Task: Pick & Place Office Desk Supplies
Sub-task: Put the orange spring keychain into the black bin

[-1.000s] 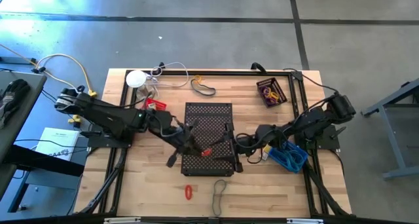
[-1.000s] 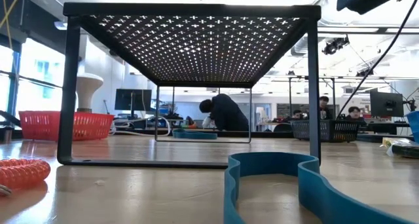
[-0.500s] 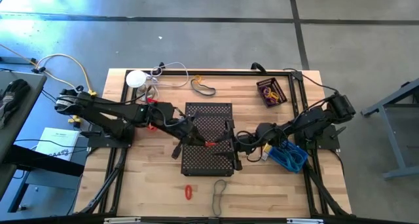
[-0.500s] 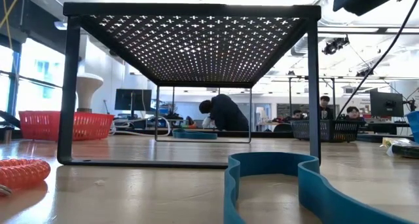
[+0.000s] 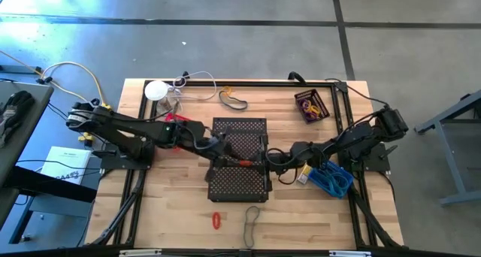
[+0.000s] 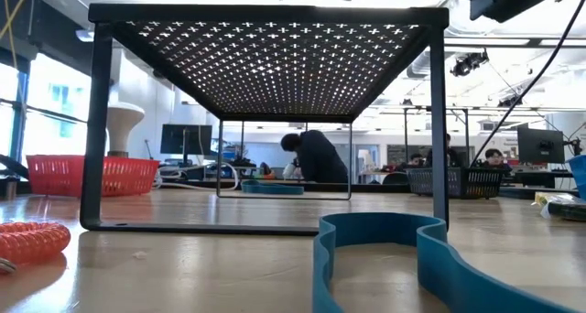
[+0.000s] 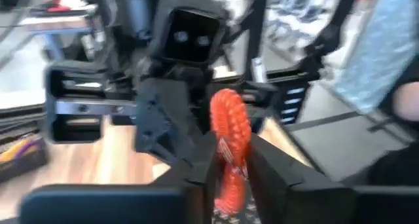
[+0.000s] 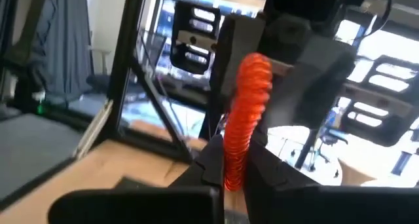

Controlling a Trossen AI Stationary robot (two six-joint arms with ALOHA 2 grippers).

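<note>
An orange coiled loop [image 7: 230,145] hangs in the air above the black perforated stand [image 5: 239,183] in the middle of the table. My left gripper [image 5: 231,161] and my right gripper [image 5: 260,164] meet there tip to tip, the right shut on the loop [image 8: 245,112], the left opening to let it go. In the high view the loop shows only as a red streak [image 5: 244,164] between them. Another red loop [image 5: 216,220] and a dark band [image 5: 252,216] lie flat near the front edge. My left gripper is opening around the loop's lower part [image 7: 226,185], letting it go, coming about level from the table's left. The loop stands upright above the fingers, clear of the stand. My right gripper pinches the loop's lower end [image 8: 230,168] between its two fingers, coming about level from the table's right. The loop rises upright between them, clear of the stand.
A dark tray [image 5: 311,105] with purple and yellow loops sits far right. A band [image 5: 234,101] lies far centre, a white disc with cords [image 5: 155,90] far left, a blue cord bundle [image 5: 331,180] right. A blue band [image 6: 394,258] lies close in the low view.
My left gripper has carried the orange loop toward the table's right, over the stand, up to my right gripper. My right gripper, open a second ago, has shut on the loop.
</note>
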